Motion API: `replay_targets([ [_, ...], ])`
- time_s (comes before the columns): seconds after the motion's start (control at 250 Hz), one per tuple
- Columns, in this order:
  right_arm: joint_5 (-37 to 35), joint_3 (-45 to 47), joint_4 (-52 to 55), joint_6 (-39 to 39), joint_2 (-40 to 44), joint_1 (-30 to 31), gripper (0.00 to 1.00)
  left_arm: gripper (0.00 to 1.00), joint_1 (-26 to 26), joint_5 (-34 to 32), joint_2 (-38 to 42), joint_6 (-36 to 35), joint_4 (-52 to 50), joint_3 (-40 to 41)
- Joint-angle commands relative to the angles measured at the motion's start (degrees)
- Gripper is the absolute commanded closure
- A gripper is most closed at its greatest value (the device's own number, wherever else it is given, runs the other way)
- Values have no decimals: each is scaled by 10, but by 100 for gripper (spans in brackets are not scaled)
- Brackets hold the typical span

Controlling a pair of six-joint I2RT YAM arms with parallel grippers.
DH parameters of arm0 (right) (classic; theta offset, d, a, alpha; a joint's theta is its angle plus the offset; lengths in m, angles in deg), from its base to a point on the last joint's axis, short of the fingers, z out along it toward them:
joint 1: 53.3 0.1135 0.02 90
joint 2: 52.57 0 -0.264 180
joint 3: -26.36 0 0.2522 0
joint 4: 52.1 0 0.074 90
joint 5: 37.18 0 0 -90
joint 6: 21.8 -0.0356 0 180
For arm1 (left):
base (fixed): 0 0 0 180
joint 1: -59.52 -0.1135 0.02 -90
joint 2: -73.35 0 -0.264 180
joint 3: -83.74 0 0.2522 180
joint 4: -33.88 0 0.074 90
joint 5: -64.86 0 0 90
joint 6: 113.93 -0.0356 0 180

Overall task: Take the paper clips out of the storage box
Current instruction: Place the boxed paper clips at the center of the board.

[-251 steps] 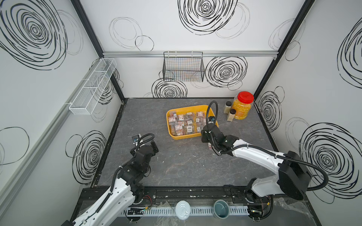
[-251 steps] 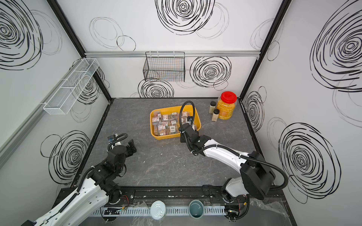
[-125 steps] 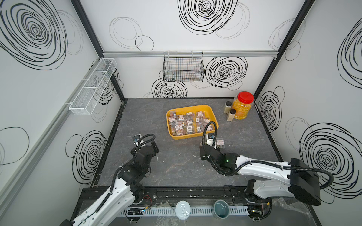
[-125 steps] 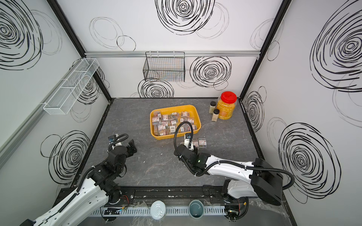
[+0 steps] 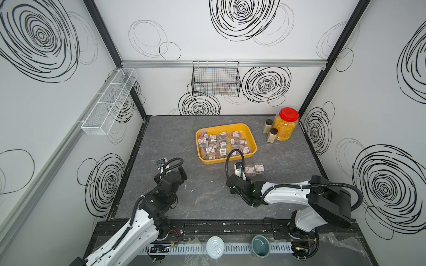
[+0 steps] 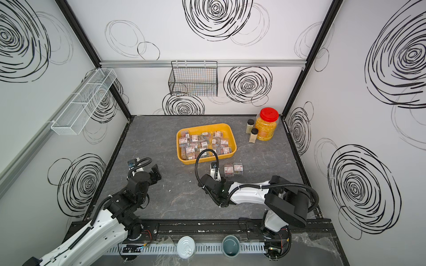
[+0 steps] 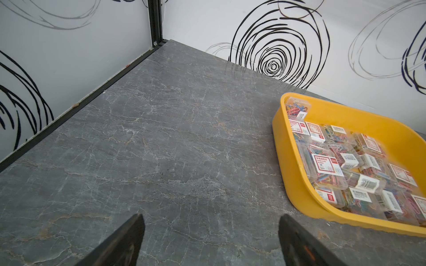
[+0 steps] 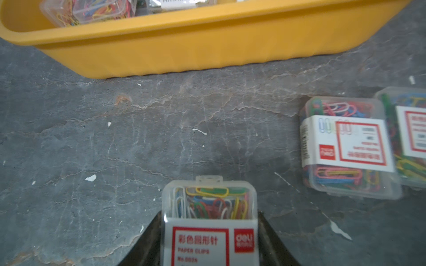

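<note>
The yellow storage box (image 5: 226, 160) (image 6: 207, 160) stands mid-table, holding several clear cases of paper clips (image 5: 222, 144) (image 7: 345, 165). Two more cases (image 5: 250, 169) (image 5: 258, 167) lie on the table just in front of its right corner. My right gripper (image 5: 240, 173) (image 8: 209, 214) is to their left, low over the table and short of the box wall (image 8: 184, 50). It is shut on another paper clip case (image 8: 209, 202). My left gripper (image 5: 177, 171) (image 7: 211, 217) stands open and empty over bare table left of the box.
A red-lidded jar (image 5: 285, 124) and two small bottles (image 5: 268, 126) stand at the back right. A black wire basket (image 5: 215, 78) hangs on the back wall, a white mesh rack (image 5: 108, 103) on the left wall. A tin (image 5: 215, 247) and a cup (image 5: 260, 246) sit by the front rail.
My right gripper has drawn back from the box's front right corner toward the table's front with a case in its grip, stopping beside the two loose cases. The left arm has not moved.
</note>
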Motion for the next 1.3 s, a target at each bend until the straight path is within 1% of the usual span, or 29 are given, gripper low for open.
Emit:
replay_targets([
  [0.0, 42, -1, -50, 4, -26, -14, 69, 6, 5, -15, 2, 7, 1, -4],
  [0.064, 57, -4, -56, 5, -41, -21, 70, 6, 5, -17, 5, 8, 1, -4],
  [0.212, 56, -11, -61, 5, -68, -27, 70, 5, 5, -20, 8, 10, -1, -3],
  [0.368, 81, -1, -89, -2, -88, -43, 71, 5, 6, -17, 2, 8, 1, -5],
  [0.707, 90, -12, -92, -3, -127, -58, 71, 5, 7, -24, -1, 11, -1, -6],
  [0.939, 104, -19, -97, -4, -148, -67, 68, 5, 8, -23, -4, 10, 1, -7],
  [1.055, 102, -19, -94, -3, -148, -72, 63, 5, 9, -25, -4, 10, 0, -6],
  [1.151, 117, -27, -94, 0, -153, -83, 61, 5, 8, -25, -4, 12, -1, -7],
  [1.295, 120, -31, -87, 4, -147, -89, 61, 5, 9, -23, -2, 10, 1, -6],
])
